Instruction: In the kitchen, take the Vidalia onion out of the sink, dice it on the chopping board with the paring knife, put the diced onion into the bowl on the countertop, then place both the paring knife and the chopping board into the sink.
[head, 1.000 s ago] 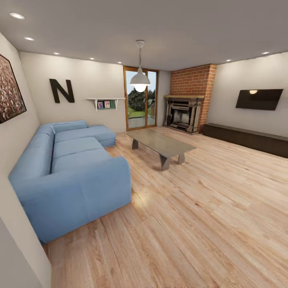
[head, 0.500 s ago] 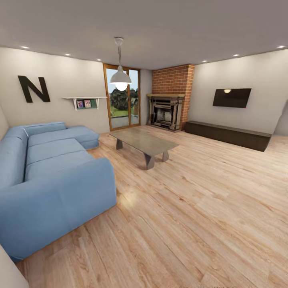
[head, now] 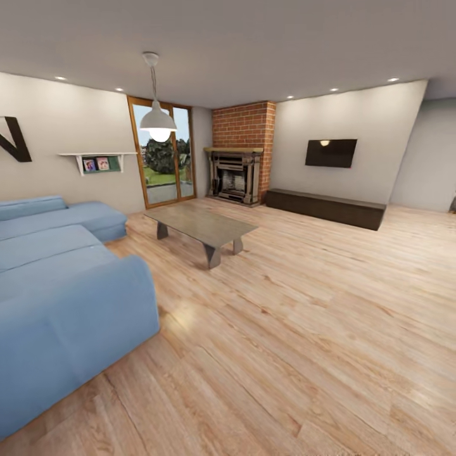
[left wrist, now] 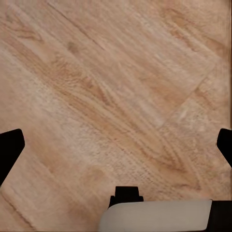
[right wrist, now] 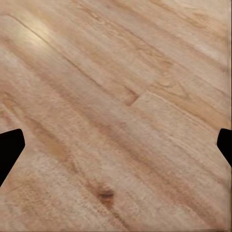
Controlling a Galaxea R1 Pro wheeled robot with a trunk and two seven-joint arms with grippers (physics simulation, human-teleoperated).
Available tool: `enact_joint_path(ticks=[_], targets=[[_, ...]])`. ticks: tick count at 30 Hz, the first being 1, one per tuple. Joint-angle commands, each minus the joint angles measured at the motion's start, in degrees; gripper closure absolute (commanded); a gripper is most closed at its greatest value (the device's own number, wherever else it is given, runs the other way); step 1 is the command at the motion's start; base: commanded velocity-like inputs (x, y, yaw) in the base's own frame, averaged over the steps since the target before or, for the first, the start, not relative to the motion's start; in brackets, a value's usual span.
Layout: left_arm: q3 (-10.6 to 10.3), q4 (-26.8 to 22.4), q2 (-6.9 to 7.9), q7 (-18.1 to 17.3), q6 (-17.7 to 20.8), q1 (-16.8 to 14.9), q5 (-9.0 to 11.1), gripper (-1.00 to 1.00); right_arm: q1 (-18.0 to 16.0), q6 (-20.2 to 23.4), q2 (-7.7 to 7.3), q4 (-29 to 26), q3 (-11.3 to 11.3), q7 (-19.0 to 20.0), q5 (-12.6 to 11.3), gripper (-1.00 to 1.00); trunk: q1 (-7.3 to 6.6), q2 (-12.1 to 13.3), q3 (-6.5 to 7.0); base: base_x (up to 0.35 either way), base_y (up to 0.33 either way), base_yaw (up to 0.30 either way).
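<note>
Kitchen things are out of sight; head view shows a living room: blue sofa (head: 57, 297) at 9 o'clock, coffee table (head: 201, 227) centre, brick fireplace (head: 237, 171) at 12, wall television (head: 330, 152) at 1. Left wrist view: left claw (left wrist: 116, 145) apart over wood floor (left wrist: 106, 87). Right wrist view: right claw (right wrist: 116, 145) apart over floor.

Left wrist camera faces a light wooden plank floor (left wrist: 116, 87) with diagonal grain and visible board joints. The left tool (left wrist: 116, 147) is spread wide: two dark fingertips (left wrist: 9, 147) sit at opposite edges of the frame, floor showing between them. A pale grey robot part (left wrist: 154, 215) with a small dark block (left wrist: 126, 194) lies along one edge.
</note>
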Motion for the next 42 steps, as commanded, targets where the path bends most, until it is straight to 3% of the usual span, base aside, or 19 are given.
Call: enact_joint_path(ticks=[1, 42], targets=[[0.04, -0.11, 0.00, 0.00, -0.06, 0.05, 0.04, -1.00, 0.00, -0.08, 0.00, -0.04, -0.03, -0.05, 0.03, -1.00, 0.01, -0.02, -0.06, 0.071, 0.000, -0.280], [0.04, -0.02, 0.00, 0.09, 0.03, 0.05, 0.04, -1.00, 0.00, -0.08, 0.04, 0.05, -0.03, -0.05, 0.03, -1.00, 0.01, -0.02, -0.17, 0.071, 0.000, -0.280]])
